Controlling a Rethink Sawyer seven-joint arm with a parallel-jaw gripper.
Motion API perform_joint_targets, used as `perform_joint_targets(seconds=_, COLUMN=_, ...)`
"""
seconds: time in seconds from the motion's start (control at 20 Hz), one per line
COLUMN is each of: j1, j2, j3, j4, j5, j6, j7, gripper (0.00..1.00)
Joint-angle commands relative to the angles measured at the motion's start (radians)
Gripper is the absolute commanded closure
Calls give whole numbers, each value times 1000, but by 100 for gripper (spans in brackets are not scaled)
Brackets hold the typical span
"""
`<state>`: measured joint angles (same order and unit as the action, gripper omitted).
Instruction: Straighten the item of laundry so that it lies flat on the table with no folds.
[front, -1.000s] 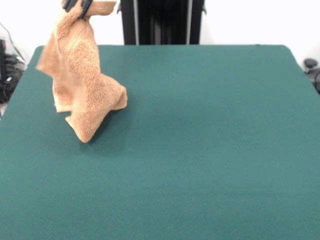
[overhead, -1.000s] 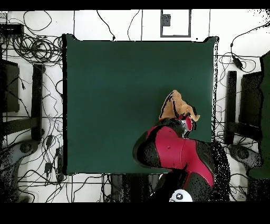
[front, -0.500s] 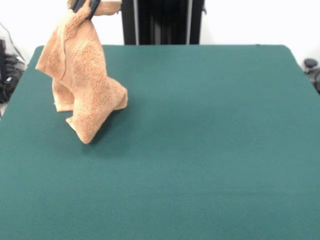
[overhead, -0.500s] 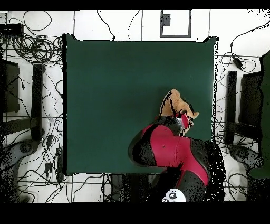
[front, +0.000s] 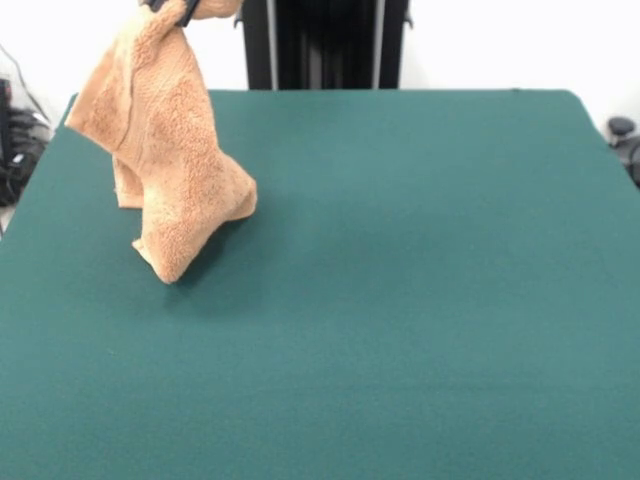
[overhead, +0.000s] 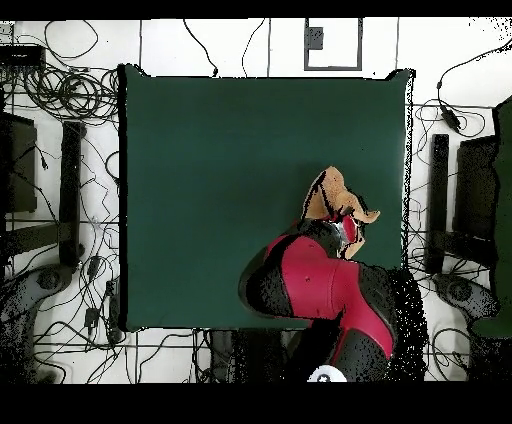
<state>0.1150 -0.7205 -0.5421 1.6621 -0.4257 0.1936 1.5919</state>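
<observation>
Where the front view cuts off at its top edge, the gripper (front: 171, 8) pinches the tan-orange terry towel (front: 165, 150) by one end — it hangs crumpled, its lowest folds touching the green table (front: 420, 280) at the left. From overhead, the red-and-black arm (overhead: 320, 285) covers part of the bunched towel (overhead: 330, 196) near the table's (overhead: 220, 180) right edge.

One camera faces across the table (front: 400, 300); another looks straight down.
</observation>
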Motion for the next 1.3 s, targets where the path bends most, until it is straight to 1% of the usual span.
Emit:
perform_joint_targets(seconds=0.05, j1=34, j2=14, j3=76, j4=1, j5=-35, j6=103, j7=49, gripper=100)
perform_joint_targets(seconds=0.75, j1=29, j2=-6, j3=81, j4=-7, j5=-41, j6=141, j7=21, gripper=100)
perform_joint_targets(seconds=1.05, j1=15, j2=-33, j3=97, j4=-11, j5=-49, j6=174, j7=-6, gripper=100)
perform_joint_targets(seconds=1.3, j1=-11, j2=-72, j3=120, j4=-15, j5=-48, j6=225, j7=-52, gripper=100)
